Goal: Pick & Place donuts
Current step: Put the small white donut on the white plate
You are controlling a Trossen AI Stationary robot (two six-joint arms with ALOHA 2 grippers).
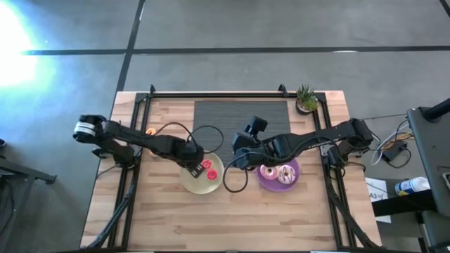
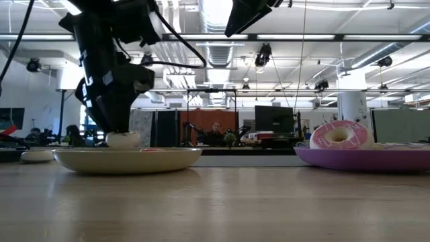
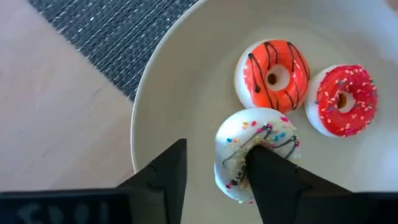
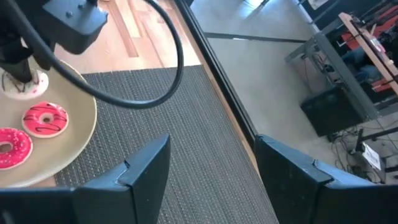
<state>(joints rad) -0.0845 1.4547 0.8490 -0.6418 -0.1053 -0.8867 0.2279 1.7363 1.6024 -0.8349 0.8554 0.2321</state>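
Where three donuts (image 3: 272, 74) lie: cream plate (image 3: 186, 81) (purple plate (image 1: 269, 184) alongside).

Lab or open-plan industrial workspace. Wooden table (image 1: 232, 211) on bare concrete floor (image 1: 281, 28) with dark tape lines. Low view: exposed ducts (image 2: 222, 50) and strip lights on ceiling, monitor (image 2: 273, 121), person seated (image 2: 216, 133) at far desks. Cables, equipment beside table's right edge. Small potted plant (image 1: 305, 99) at far right corner.
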